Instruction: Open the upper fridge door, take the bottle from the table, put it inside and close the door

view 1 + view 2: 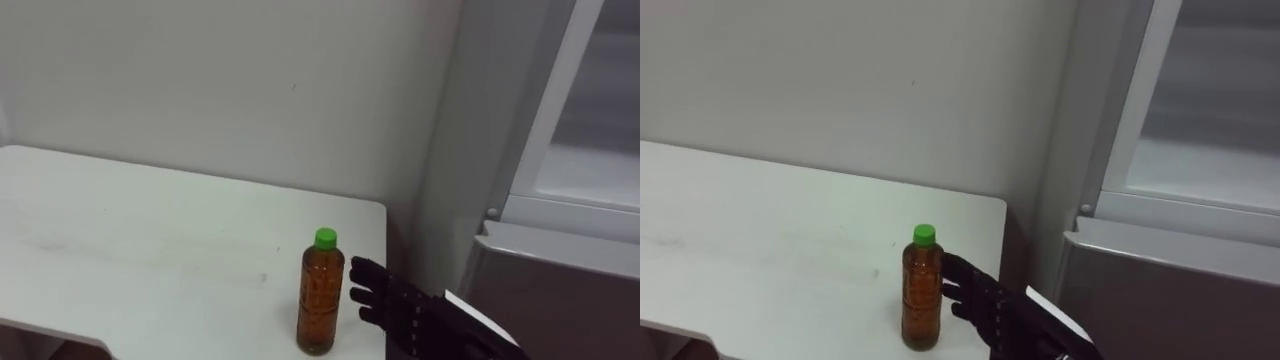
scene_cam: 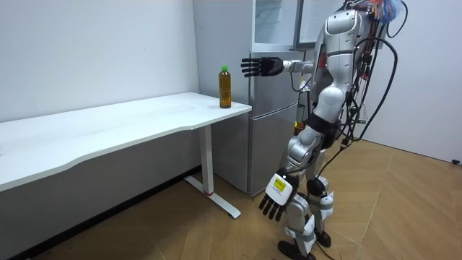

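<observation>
Place: a bare indoor test room fitted out like a corner of a home kitchen.
Table: a long white table point(image 2: 108, 133) on slim white legs stands along the wall.
Fridge: a tall grey fridge point(image 2: 271, 137) stands just beside the table's end.
Walls: the wall point(image 2: 86, 50) is plain and white, with no pictures or shelves.
Floor: the floor point(image 2: 404, 209) is light wood laid in a herringbone pattern.

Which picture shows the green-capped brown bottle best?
The left eye view: the brown plastic bottle with the green cap stands close, whole, clear of the right hand. The right eye view overlaps them; the room view shows it far off.
</observation>
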Robot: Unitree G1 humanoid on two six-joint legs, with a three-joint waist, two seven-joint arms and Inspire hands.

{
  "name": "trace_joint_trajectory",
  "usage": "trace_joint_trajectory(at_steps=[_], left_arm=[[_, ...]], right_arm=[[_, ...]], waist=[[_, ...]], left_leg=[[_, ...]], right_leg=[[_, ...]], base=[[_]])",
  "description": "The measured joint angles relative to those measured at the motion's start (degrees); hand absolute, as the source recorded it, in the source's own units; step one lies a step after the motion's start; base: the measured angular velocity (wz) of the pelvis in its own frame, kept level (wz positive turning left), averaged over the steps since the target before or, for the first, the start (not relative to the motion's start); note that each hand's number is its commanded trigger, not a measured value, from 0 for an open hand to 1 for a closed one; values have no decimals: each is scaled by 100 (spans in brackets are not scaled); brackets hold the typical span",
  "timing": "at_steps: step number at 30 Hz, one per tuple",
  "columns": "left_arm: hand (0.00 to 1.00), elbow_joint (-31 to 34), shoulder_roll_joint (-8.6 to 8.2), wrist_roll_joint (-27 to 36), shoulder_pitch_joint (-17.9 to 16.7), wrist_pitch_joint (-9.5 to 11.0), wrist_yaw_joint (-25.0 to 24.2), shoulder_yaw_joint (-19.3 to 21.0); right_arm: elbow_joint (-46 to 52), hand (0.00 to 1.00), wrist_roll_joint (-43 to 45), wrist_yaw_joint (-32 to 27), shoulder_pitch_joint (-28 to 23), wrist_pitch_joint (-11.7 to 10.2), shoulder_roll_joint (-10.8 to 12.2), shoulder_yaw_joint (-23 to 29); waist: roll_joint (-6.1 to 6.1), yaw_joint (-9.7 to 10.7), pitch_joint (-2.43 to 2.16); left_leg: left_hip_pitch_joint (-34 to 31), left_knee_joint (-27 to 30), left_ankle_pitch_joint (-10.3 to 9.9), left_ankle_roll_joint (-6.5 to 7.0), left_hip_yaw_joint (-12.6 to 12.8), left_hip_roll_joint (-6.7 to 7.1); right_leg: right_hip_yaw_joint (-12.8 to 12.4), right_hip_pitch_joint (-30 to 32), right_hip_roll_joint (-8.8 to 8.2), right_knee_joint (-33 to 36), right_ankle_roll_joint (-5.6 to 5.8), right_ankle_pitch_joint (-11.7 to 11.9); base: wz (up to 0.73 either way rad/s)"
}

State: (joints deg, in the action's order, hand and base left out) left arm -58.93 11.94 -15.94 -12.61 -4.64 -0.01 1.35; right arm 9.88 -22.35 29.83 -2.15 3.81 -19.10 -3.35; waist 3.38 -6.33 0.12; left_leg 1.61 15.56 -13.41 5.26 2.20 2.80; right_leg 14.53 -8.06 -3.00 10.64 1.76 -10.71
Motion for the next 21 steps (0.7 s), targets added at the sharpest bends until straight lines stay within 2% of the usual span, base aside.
trace_joint_trajectory(at_steps=[4, 10, 14, 18, 21], left_arm=[[0, 55, 2, 0, 51, 0, 71, -107], [0, 88, -34, 3, 11, 6, 245, -102], [0, 90, -87, 6, -113, 7, 375, -116], [0, 128, -211, 6, -199, 8, 487, -171], [0, 195, -240, 13, -182, 12, 498, -332]], right_arm=[[-197, 0, 12, -431, 1, -31, 202, -89], [-626, 0, 6, -1045, 20, -30, 473, -227], [-808, 0, 2, -1609, 73, -83, 503, -273], [-1155, 0, 2, -2112, 235, -252, 592, -393], [-1544, 0, 39, -2344, 419, -322, 606, -591]], waist=[[4, 16, 3], [3, -45, 4], [1, -58, 14], [-14, -60, 23], [-21, -58, 20]], left_leg=[[-38, 32, 0, -2, -91, 12], [-55, 18, 27, -24, -153, 18], [-57, 1, 28, -26, -159, 17], [-140, 19, 32, -28, -204, 23], [-306, 39, 47, -34, -261, 31]], right_leg=[[138, -10, -10, 4, -2, 2], [140, -5, -2, 0, -2, 2], [203, -6, -4, -8, -2, 2], [339, 40, -16, -8, -2, 2], [594, 171, -37, -3, -9, 6]], base=[[10], [5], [0], [7], [11]])
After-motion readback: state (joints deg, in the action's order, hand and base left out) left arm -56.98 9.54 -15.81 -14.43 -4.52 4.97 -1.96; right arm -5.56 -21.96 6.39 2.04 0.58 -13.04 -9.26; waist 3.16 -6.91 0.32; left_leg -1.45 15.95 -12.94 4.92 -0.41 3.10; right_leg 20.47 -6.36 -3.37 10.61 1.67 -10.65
